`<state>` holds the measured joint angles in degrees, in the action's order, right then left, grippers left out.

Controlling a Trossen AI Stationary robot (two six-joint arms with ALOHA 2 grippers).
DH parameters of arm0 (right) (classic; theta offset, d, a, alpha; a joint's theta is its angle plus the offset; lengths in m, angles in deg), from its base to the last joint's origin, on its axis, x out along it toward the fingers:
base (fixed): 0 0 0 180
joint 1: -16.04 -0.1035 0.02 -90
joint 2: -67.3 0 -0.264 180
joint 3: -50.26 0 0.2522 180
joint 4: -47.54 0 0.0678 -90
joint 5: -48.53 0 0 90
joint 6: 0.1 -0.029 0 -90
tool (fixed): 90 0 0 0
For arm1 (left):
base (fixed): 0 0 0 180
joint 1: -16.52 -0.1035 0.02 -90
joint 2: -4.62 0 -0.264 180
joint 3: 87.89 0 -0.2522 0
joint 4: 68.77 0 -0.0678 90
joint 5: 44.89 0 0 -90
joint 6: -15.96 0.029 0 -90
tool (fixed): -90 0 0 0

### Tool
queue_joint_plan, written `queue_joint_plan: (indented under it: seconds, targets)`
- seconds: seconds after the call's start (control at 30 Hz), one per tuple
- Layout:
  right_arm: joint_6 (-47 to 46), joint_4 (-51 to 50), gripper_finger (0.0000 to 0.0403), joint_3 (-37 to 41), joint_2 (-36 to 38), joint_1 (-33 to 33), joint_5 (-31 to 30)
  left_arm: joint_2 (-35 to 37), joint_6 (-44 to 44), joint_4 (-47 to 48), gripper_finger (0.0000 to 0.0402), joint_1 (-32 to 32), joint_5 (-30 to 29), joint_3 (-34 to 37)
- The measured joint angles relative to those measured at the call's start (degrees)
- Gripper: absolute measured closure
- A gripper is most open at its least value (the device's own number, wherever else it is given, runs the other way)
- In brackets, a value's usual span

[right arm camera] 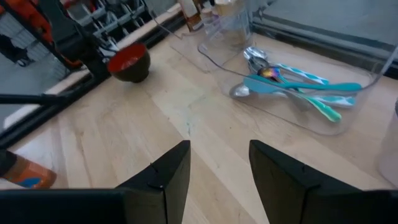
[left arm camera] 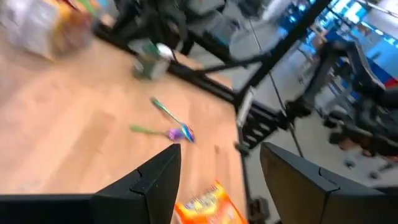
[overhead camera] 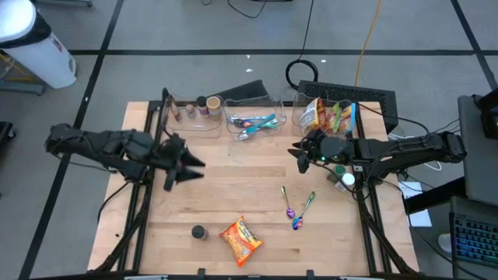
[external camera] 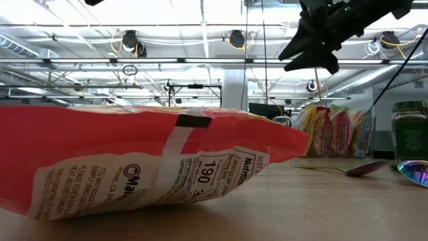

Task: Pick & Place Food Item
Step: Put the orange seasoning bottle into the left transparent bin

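Note:
The food item, an orange snack bag (overhead camera: 240, 239), lies flat on the wooden table near its front edge; it fills the foreground of the low view (external camera: 134, 167) and shows at the edge of the left wrist view (left arm camera: 208, 208). My left gripper (overhead camera: 201, 169) hangs open above the table's left half, pointing toward the right, with nothing between its fingers (left arm camera: 221, 149). My right gripper (overhead camera: 297, 158) is raised over the table's right half, pointing toward the left, open and empty (right arm camera: 219, 144). In the low view it shows high up (external camera: 314, 47).
Two spoons (overhead camera: 298, 210) lie right of the bag. A small dark object (overhead camera: 198, 232) sits left of it. Clear bins along the far edge hold bottles (overhead camera: 194, 109), utensils (overhead camera: 253, 123) and snack packets (overhead camera: 331, 117). A jar (overhead camera: 342, 177) stands at the right edge.

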<state>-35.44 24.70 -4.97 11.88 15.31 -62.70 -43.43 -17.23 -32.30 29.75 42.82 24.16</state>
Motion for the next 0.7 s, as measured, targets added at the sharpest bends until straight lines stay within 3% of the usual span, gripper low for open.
queue_joint_plan:
  seconds: [0.33, 0.57, 0.7]
  targets:
    - [3.78, 10.01, 0.0248, 0.00, -0.02, 0.00, 0.43, -12.54, -2.74, 13.76, 0.0176, 12.56, -11.48, -11.36]
    - [6.11, 10.97, 0.0248, 0.00, -0.02, -0.13, 2.11, -24.84, -4.02, 22.94, 0.0176, 17.66, -11.77, -24.13]
    - [6.36, 10.22, 0.0248, 0.00, -0.02, -0.11, 6.45, -31.89, -8.49, 32.17, 0.0177, 20.30, -11.69, -31.28]
